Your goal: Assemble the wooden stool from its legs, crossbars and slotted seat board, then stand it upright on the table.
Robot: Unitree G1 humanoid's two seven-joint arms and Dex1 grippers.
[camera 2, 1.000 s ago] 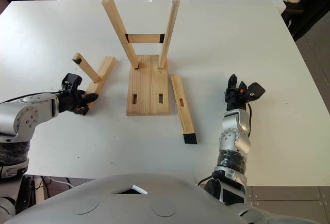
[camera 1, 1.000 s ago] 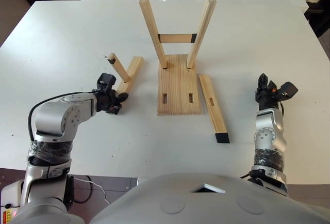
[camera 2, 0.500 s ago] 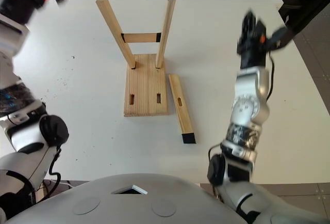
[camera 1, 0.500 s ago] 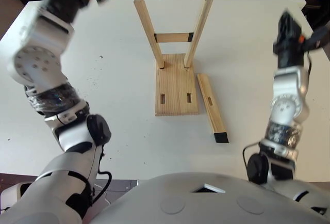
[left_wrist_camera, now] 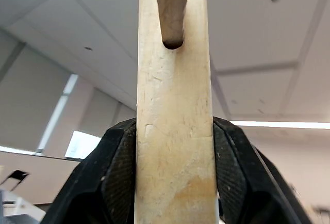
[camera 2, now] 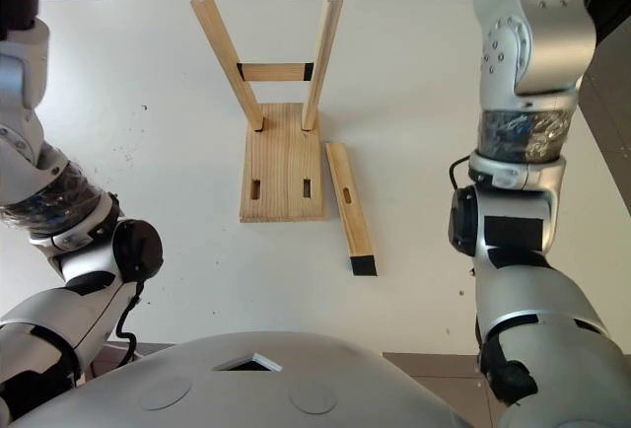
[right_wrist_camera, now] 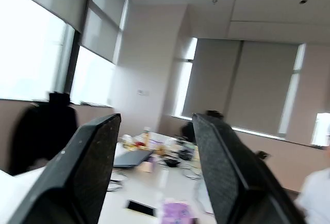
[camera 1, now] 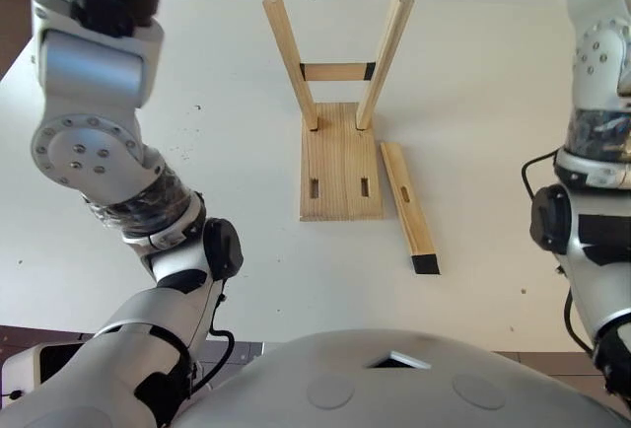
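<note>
Inside left claw (left_wrist_camera: pixel 174 182), half-seen leg (left_wrist_camera: pixel 174 110)

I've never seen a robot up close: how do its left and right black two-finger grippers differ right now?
The left black two-finger gripper is shut on a pale wooden stool piece; the right black two-finger gripper is open and empty. The left one's fingers press the wood from both sides; the right one's stand well apart. Both have two broad black fingers.

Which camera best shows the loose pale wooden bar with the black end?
The right eye view: the wooden bar lies whole near centre, slot visible. The left eye view shows the same, farther right. Wrist views face the room.
</note>
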